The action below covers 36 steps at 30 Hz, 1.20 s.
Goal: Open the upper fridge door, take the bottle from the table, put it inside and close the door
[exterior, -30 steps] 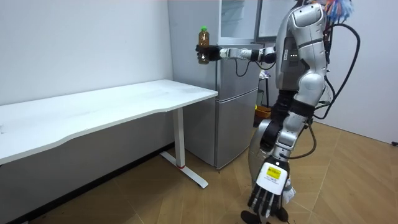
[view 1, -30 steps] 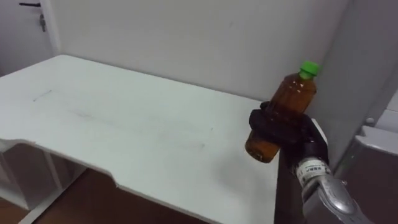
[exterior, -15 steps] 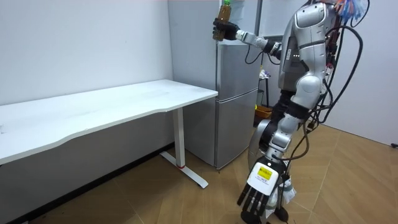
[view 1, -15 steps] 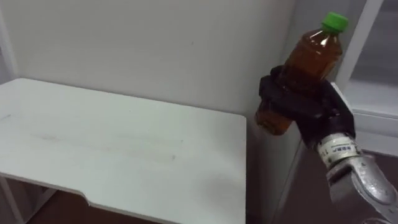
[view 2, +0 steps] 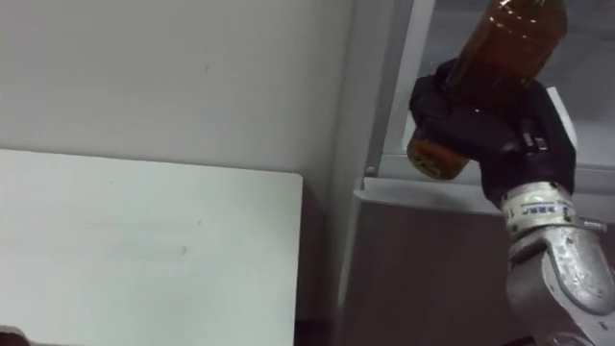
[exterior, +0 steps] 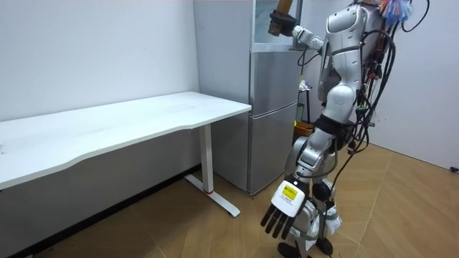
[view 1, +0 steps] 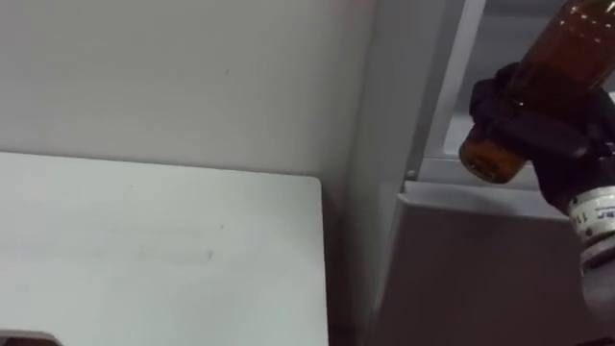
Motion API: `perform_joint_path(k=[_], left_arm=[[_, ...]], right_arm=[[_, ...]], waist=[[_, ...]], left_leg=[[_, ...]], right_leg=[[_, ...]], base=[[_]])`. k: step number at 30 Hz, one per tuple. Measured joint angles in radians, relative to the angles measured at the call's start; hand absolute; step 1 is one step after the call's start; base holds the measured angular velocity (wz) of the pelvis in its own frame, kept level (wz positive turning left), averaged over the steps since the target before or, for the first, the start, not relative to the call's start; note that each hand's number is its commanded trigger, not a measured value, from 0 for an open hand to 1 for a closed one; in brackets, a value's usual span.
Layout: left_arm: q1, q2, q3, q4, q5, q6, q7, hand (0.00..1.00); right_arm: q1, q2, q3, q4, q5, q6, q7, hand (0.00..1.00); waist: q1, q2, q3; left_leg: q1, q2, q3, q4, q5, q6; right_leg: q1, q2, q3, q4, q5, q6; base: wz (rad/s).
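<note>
At the mouth of the upper fridge point(view 2: 591, 86) we see the right hand point(view 2: 485, 130), its dark fingers curled tight round the lower half of the brown bottle point(view 2: 507, 38). The bottle tilts, its base poking out below and to the left of the hand and its top running off the picture's upper edge. We cannot tell whether it has passed the white frame point(view 2: 402, 77) just left of the hand. Directly under the hand lies the top edge of the grey lower door point(view 2: 423, 259). Further left and lower is the corner of the white desk point(view 2: 135, 250), with the pale wall point(view 2: 173, 77) above it.

The left eye view brings the bottle's round base to the front. The room view adds the robot standing before the fridge, right arm raised high toward it. There the left hand point(exterior: 281, 217) hangs low near the wooden floor point(exterior: 179, 229), fingers straight and spread, holding nothing.
</note>
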Motion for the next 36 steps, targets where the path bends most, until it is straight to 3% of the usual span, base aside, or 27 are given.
perform_joint_path(k=[6,10,20,25,26,29,36], left_arm=[[0.011,0.001,0.009,0.0,0.001,-0.002,0.001,0.0],[0.014,0.001,0.009,0.002,0.001,-0.002,0.005,0.0],[0.014,0.002,0.009,0.001,0.021,-0.003,0.009,0.0],[0.014,0.002,0.008,0.001,0.021,-0.006,0.009,0.0],[0.013,0.005,0.006,0.002,0.021,-0.008,0.009,0.0],[0.009,0.01,0.006,0.021,0.021,-0.016,0.009,0.0],[0.002,0.014,0.012,0.029,0.029,-0.011,-0.001,0.0]], right_arm=[[0.0,-0.001,-0.118,-0.031,-0.002,0.0,-0.033,1.0],[0.0,-0.028,-0.136,-0.031,0.006,0.0,-0.05,1.0],[0.0,-0.028,-0.143,-0.029,0.001,0.001,-0.092,1.0],[0.0,-0.028,-0.143,-0.024,-0.001,0.001,-0.112,1.0],[-0.001,-0.028,-0.141,-0.021,-0.002,0.001,-0.124,1.0],[-0.006,-0.028,-0.135,0.022,-0.01,0.0,-0.147,1.0],[-0.032,-0.029,-0.109,0.112,-0.04,0.001,-0.202,1.0]], waist=[[-0.034,-0.003,-0.0045],[-0.056,-0.004,-0.0055],[-0.059,-0.003,-0.0049],[-0.04,-0.006,0.004],[-0.028,-0.01,0.0105],[-0.011,-0.022,0.0152],[0.029,-0.03,0.0103]], left_leg=[[-0.008,0.0,0.012,0.003,-0.001,0.0],[-0.008,0.001,0.016,-0.002,-0.003,-0.002],[0.004,0.015,0.026,0.0,-0.013,-0.013],[0.005,0.015,0.026,-0.002,-0.013,-0.013],[0.01,0.015,0.027,-0.003,-0.013,-0.013],[0.013,0.015,0.027,0.003,-0.017,-0.014],[-0.004,0.014,0.025,0.015,-0.016,-0.014]], right_leg=[[-0.011,0.001,0.003,-0.014,-0.002,-0.003],[-0.01,0.003,0.004,-0.015,-0.002,-0.003],[0.005,0.013,0.0,-0.014,0.0,-0.006],[0.004,0.013,0.001,-0.012,0.0,-0.006],[0.004,0.013,0.002,-0.008,-0.001,-0.008],[0.003,0.011,0.002,0.001,-0.007,-0.013],[-0.011,0.011,0.001,0.001,-0.01,-0.013]], base=[[-0.05],[-0.01],[-0.05],[-0.01],[-0.07],[-0.02],[0.02]])
